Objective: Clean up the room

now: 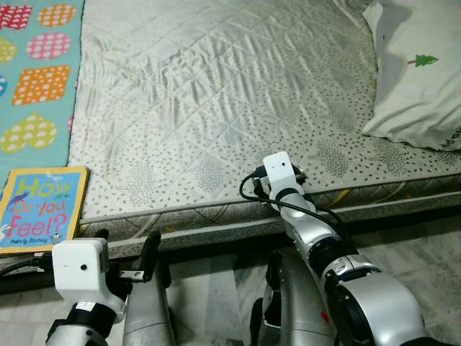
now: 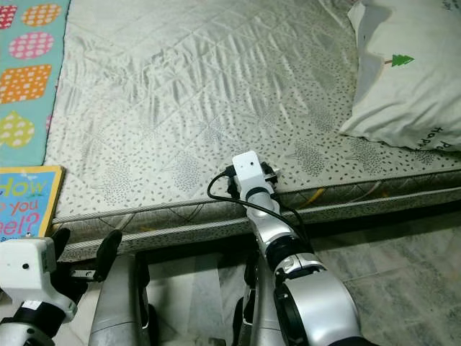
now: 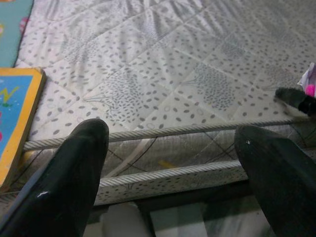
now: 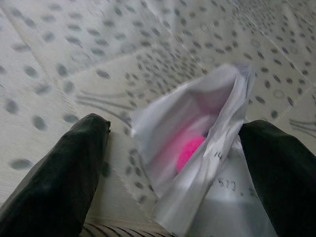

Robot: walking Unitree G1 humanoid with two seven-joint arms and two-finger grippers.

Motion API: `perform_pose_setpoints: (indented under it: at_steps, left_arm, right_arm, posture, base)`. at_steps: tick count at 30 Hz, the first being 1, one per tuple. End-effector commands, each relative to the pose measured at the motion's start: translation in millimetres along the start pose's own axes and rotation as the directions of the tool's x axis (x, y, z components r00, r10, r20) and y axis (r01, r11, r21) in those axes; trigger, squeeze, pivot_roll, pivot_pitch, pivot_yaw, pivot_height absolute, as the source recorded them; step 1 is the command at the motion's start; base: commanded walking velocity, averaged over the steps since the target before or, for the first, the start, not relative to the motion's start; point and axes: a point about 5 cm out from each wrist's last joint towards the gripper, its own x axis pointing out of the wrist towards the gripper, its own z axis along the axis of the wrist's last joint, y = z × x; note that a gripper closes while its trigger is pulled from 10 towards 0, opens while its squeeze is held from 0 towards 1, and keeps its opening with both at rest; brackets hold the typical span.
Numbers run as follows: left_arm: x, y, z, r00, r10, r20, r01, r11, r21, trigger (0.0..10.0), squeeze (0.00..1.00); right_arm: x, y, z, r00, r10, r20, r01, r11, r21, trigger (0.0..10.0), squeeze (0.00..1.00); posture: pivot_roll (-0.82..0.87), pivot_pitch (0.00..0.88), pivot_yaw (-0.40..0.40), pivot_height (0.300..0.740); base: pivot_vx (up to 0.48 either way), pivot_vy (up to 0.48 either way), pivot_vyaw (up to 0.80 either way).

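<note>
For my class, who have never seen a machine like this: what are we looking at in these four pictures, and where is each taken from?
It is a walking robot with two silver arms. Two pictures come from its head, looking down at a mattress; two come from its wrists. On the mattress lie a pillow and a children's book. The right gripper has its black fingers open around a small silvery packet with pink inside, near the mattress edge. The left gripper is open, holding nothing.

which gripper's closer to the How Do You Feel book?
Left. The left gripper hovers open just off the bed edge beside the book; the right gripper is farther along the mattress, around a crumpled wrapper.
</note>
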Motion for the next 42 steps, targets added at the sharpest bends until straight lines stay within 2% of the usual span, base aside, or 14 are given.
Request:
perform_pose_setpoints:
  at_steps: [1,5,6,7,24,33,42]
  left_arm:
    - [-2.8,-3.7,4,1.0,-0.001,0.003,0.001,1.0,-0.008,10.0,0.0]
    - [-3.1,-6.2,4,1.0,-0.005,0.0,0.005,1.0,-0.013,10.0,0.0]
    - [-3.2,-6.2,4,1.0,-0.007,-0.002,0.007,1.0,-0.013,10.0,0.0]
    - [-3.6,-6.0,3,1.0,-0.008,-0.006,0.008,1.0,-0.012,10.0,0.0]
    - [6.3,-0.6,3,1.0,0.006,0.002,-0.006,1.0,-0.005,10.0,0.0]
    - [20.8,-8.6,0,0.99,-0.139,0.011,0.14,0.987,-0.075,10.0,0.0]
    - [30.9,-10.5,-5,0.987,-0.157,0.018,0.158,0.985,-0.064,10.0,0.0]
  right_arm:
    - [0.4,-3.8,-4,0.999,-0.025,-0.031,0.024,0.999,-0.022,10.0,0.0]
    - [1.4,-8.3,-3,0.998,-0.047,-0.042,0.046,0.998,-0.036,10.0,0.0]
    - [1.6,-9.3,-3,0.998,-0.049,-0.048,0.048,0.998,-0.034,4.2,0.0]
    - [2.0,-10.6,-3,0.997,-0.054,-0.053,0.052,0.998,-0.033,0.0,0.0]
    - [2.6,-15.8,-2,0.997,-0.053,-0.051,0.053,0.999,-0.008,0.0,0.0]
    - [4.8,-18.4,7,0.999,-0.046,-0.029,0.046,0.999,0.004,0.0,0.0]
    - [6.1,-19.0,12,0.999,-0.035,-0.015,0.035,0.999,0.013,0.0,0.0]
  posture:
    - [0.24,0.324,-0.061,0.549]
    - [0.25,0.32,-0.061,0.549]
    - [0.25,0.321,-0.061,0.549]
    - [0.25,0.324,-0.06,0.549]
    - [0.24,0.28,-0.07,0.549]
    - [0.24,0.223,-0.075,0.549]
    - [0.23,0.169,-0.079,0.549]
  base:
    - [0.0,0.0,0.0]
    - [0.0,0.0,0.0]
    - [0.0,0.0,0.0]
    - [0.0,0.0,0.0]
    - [0.0,0.0,0.0]
    - [0.0,0.0,0.0]
    - [0.0,0.0,0.0]
